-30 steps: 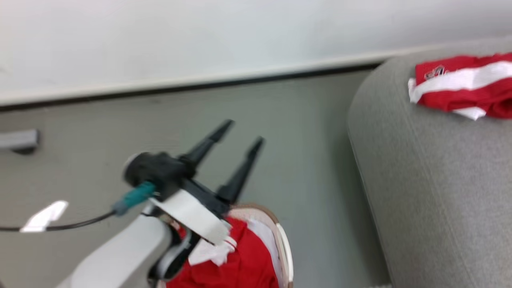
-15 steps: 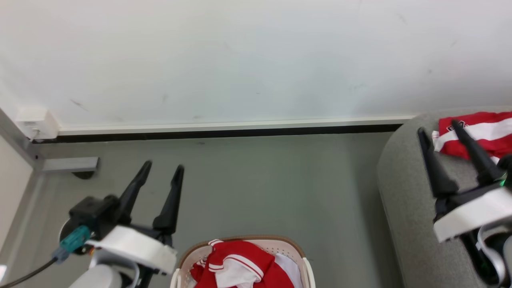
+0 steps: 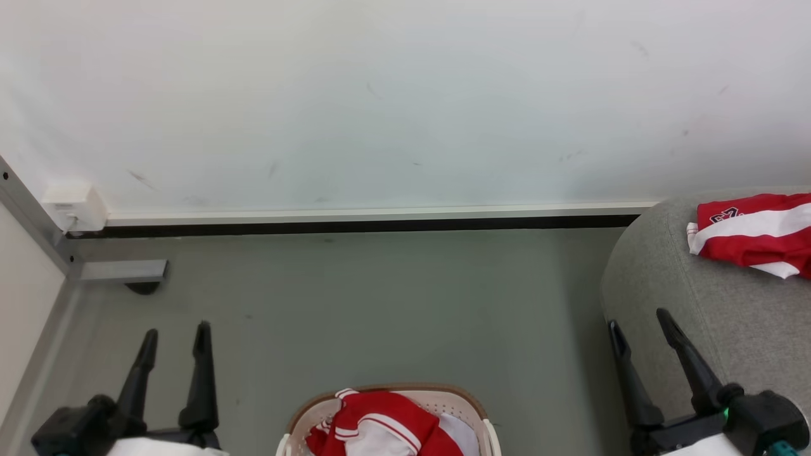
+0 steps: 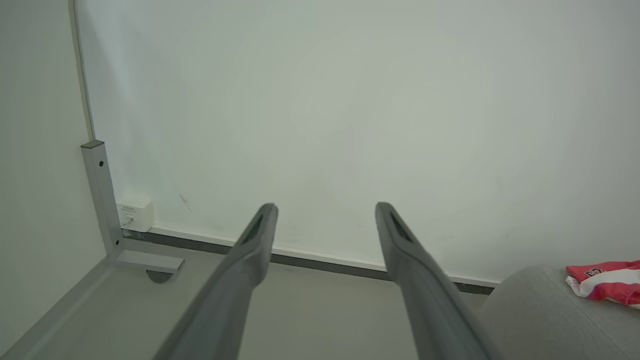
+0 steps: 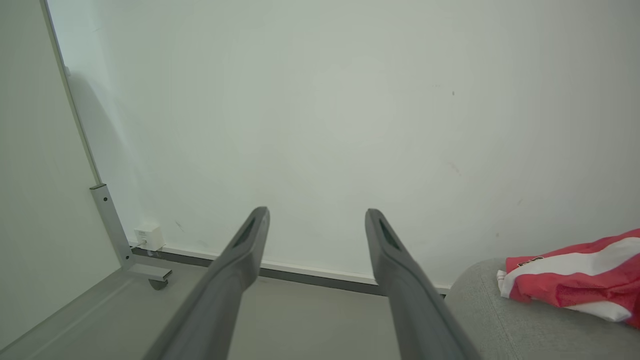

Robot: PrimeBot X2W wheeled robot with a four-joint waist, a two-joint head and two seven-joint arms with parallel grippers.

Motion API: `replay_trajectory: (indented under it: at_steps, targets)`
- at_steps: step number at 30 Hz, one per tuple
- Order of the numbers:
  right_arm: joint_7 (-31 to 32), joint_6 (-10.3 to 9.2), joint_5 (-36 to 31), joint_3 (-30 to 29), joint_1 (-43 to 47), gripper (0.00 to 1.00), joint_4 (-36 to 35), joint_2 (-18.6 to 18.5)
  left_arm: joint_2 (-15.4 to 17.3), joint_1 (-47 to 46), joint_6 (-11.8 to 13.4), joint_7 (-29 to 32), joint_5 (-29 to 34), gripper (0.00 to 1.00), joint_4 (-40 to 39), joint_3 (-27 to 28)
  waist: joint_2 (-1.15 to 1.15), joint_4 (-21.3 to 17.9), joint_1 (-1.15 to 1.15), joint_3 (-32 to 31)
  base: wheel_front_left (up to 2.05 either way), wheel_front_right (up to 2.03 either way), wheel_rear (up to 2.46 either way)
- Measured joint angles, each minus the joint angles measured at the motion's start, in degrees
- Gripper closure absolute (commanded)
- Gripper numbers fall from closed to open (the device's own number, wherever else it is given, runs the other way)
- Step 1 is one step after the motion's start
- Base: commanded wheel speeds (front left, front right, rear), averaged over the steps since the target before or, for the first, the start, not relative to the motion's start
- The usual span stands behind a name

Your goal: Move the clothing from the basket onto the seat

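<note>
Retreat done: left gripper (image 3: 177, 329) has kept its height and right gripper (image 3: 638, 318) has dropped a little, both spread and empty. One red-and-white striped garment (image 3: 754, 244) lies on the large grey fabric seat (image 3: 697, 297); more red clothing (image 3: 380, 430) awaits picking in the oval white perforated basket (image 3: 469, 396).

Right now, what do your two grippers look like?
Left gripper: two long, tapering black fingers on a black base, white band beneath. Right gripper: the same, plus a tiny green light and a teal plug beside a rounded black housing.
</note>
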Motion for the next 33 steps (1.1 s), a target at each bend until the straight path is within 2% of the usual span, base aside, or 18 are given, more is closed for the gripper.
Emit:
replay_trajectory:
  at_steps: [4,13,24,33]
  targets:
    - [-0.9,0.0,-1.7,-0.1,0.5,0.0,1.0,1.5,-3.6,2.4,-3.4,0.0,3.4,0.0,0.5,3.1,0.0,-0.1,0.0,0.1,0.0,0.0,0.0]
    - [-1.2,0.0,-2.2,-0.9,-0.6,0.0,2.3,1.6,-6.7,2.3,-8.2,0.0,8.0,0.0,4.0,5.8,0.0,0.2,0.0,0.4,0.0,0.0,0.0]
    - [-1.4,0.0,-2.1,-0.2,-0.8,0.0,2.8,1.9,-9.4,1.5,-11.6,0.0,10.9,0.0,5.9,7.5,0.0,-0.5,0.01,1.2,0.0,0.0,0.0]
    - [-1.4,0.0,-2.0,-0.7,-1.7,0.0,2.2,1.7,-10.6,-0.1,-13.9,0.0,11.9,0.0,8.9,6.6,0.0,-2.0,0.02,3.1,0.0,0.0,0.0]
